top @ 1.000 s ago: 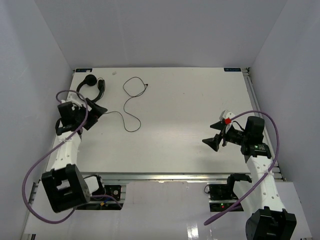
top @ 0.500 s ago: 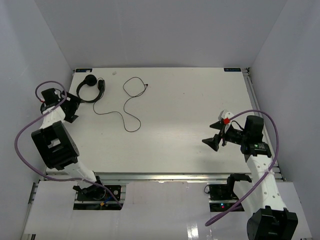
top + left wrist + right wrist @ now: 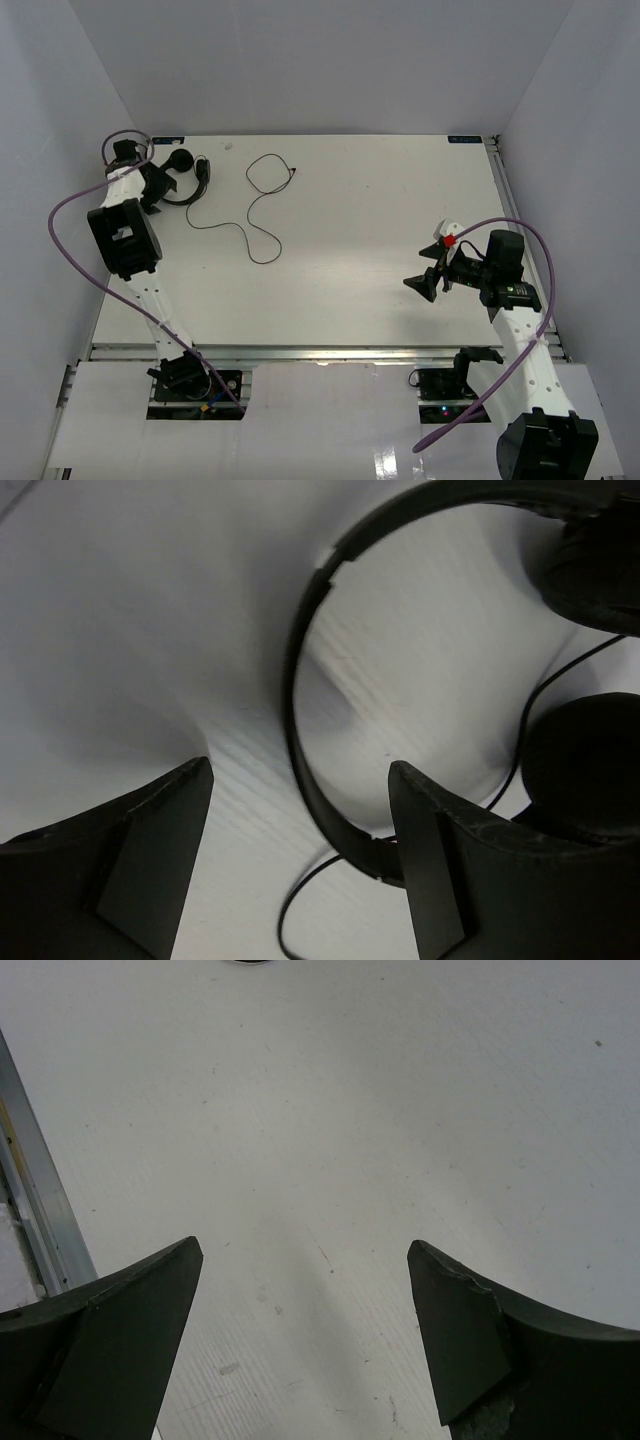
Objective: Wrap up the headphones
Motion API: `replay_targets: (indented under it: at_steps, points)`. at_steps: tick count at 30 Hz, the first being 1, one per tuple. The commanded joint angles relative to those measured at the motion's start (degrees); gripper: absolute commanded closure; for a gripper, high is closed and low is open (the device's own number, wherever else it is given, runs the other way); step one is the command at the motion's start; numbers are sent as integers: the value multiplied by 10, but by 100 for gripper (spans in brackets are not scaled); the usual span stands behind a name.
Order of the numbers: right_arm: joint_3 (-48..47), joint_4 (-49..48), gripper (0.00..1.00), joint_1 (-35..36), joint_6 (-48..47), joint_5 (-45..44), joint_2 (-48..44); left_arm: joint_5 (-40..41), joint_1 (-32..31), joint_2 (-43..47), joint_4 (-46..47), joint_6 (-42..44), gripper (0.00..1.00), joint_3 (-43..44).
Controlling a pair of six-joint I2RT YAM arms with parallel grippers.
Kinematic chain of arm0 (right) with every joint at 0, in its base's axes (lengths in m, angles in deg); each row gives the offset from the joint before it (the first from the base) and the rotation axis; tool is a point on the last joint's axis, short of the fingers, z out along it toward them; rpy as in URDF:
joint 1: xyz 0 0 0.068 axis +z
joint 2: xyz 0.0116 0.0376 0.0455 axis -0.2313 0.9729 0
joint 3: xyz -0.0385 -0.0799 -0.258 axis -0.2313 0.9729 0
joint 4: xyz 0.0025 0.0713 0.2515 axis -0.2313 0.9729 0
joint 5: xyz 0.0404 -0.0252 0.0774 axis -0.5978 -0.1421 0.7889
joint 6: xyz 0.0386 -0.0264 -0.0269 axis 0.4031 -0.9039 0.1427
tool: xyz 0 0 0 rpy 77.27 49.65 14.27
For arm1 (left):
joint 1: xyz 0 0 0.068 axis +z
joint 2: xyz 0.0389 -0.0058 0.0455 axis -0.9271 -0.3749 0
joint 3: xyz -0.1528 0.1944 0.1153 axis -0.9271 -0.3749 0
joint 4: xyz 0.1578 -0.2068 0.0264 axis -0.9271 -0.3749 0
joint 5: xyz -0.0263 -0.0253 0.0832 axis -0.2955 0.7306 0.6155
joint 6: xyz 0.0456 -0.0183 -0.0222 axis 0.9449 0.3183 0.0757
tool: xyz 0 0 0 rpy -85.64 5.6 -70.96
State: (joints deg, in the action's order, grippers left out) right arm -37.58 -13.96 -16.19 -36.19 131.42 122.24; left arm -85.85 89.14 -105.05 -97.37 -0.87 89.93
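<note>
The headphones (image 3: 183,178) lie at the table's far left corner, small and black, with their thin cord (image 3: 262,212) looping away to the right. My left gripper (image 3: 157,186) is right at them. In the left wrist view its jaws (image 3: 300,768) stand open astride the curved headband (image 3: 297,695), which runs up from beside the right finger (image 3: 450,870). Both round earcups (image 3: 585,770) are on the right, and a bit of cord (image 3: 296,905) curls between the fingers. My right gripper (image 3: 428,268) hangs open over bare table on the right side, with nothing between its fingers (image 3: 305,1248).
The grey left wall stands close behind the left arm. A purple robot cable (image 3: 75,205) arcs beside that arm, and another (image 3: 530,300) loops round the right arm. A metal rail (image 3: 35,1210) edges the table near the right gripper.
The left arm has swung from the near left up to the far left corner and now straddles the headband, with its jaws slightly narrower. The right arm has stayed put.
</note>
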Motion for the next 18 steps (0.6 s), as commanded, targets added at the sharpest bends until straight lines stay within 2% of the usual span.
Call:
replay_targets:
  at_steps: [1, 11, 18]
  points:
    - [-24, 3, 10, 4, -11, 0, 3, 53, -18, -10, -45, 4, 20, 69]
    - [-28, 5, 10, 7, -11, -5, 5, 84, -30, -66, -81, -4, 43, 125]
    - [-29, 6, 10, 9, -11, -8, 6, 105, -35, -87, -97, 29, 46, 150]
